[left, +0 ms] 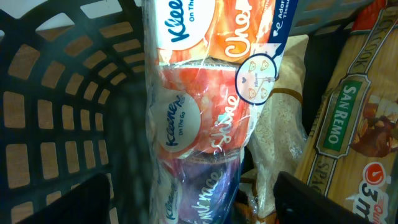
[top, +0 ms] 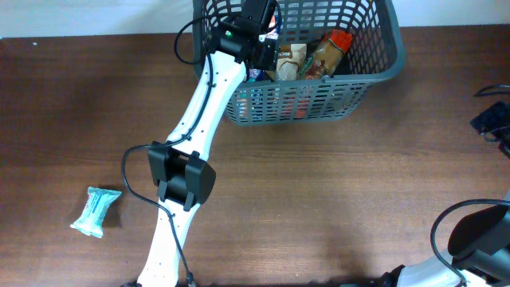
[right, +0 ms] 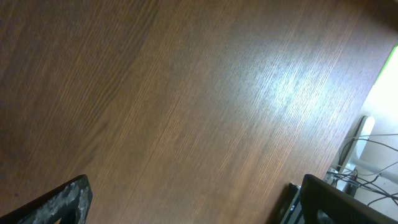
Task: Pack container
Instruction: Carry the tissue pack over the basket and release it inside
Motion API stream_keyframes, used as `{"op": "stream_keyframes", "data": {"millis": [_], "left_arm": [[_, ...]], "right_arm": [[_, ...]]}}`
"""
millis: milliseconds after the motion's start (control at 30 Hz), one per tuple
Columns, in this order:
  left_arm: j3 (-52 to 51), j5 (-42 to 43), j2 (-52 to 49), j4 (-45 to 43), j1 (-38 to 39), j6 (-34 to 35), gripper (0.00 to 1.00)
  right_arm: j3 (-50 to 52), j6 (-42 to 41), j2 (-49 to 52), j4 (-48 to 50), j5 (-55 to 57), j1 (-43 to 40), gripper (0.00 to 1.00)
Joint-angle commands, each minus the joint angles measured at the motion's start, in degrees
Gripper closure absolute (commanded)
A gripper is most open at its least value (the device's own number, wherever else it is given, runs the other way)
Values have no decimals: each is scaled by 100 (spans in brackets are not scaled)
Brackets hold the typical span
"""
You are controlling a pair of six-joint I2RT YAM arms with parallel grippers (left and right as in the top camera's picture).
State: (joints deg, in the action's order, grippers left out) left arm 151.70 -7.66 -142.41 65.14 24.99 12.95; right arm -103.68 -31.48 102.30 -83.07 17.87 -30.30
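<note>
The left gripper (left: 191, 183) hangs inside the container (top: 319, 102), its fingers spread wide and clear of the Kleenex tissue pack (left: 193, 112) that lies between them. A San Remo spaghetti packet (left: 357, 118) lies beside the pack. The container sits on the table (top: 335, 199), at the top of the overhead view. The right gripper (right: 193, 205) is also spread and holds nothing, over bare wood. A teal packet (top: 96, 211) lies well apart from the container.

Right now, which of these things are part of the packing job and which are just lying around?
Job: container; Kleenex pack and spaghetti pack inside it; teal packet on the table.
Lying about: dark cables at the table's right edge.
</note>
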Motion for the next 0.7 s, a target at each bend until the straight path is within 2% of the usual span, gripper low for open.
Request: {"op": "stream_keyframes", "data": {"millis": [0,333,367,433,467,667], "left_arm": [[39,37,-37,7,-39,-17,20],[1176,33,623,343,-160,-127,13],[1292,15,743,420,-162,-127,8],[1480,-28,1005,603,-166,-127,5],[1537,-31,1141,693,-170,-125,1],[1556,-37,1617,1469,-173,-125,1]], "right_arm": [[20,-52,-57,2,9,-11,1],[20,-52,-57,0,9,-11,1],[20,-52,-57,2,9,-11,1],[20,-52,-57,2,9,-11,1],[17,-52,-57,2,9,-11,1],[20,-52,-57,2,9,-11,1]]}}
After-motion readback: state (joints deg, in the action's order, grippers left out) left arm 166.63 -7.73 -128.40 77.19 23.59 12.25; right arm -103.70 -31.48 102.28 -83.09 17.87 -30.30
